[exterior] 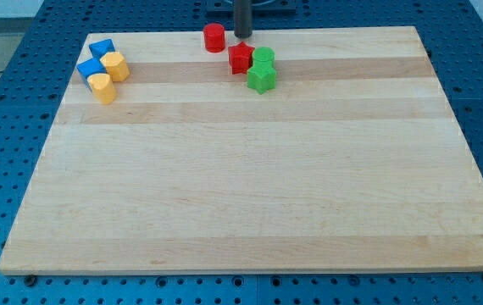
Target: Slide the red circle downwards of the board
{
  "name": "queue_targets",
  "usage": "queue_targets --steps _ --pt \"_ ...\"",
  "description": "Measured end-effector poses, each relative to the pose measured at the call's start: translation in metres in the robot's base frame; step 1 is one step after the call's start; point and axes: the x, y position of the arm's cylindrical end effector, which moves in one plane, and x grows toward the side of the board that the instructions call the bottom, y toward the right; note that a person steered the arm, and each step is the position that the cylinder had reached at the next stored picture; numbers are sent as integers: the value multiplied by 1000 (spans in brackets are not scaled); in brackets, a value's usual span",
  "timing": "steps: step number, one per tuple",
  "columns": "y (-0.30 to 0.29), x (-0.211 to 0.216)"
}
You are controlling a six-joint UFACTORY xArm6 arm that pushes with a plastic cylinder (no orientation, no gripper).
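The red circle point(214, 37) stands near the board's top edge, a little left of centre. My tip point(242, 36) is down at the top edge, just to the circle's right, with a small gap between them. Below the tip sits a red star. It touches a green circle point(263, 57) and a green block point(261, 78) on its right.
At the top left corner two blue blocks point(102, 49) point(90, 69) and two yellow blocks point(116, 65) point(102, 86) form a tight cluster. The wooden board point(250, 186) lies on a blue perforated table.
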Motion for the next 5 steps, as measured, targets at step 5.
queue_targets --steps 5 --pt "-173 10"
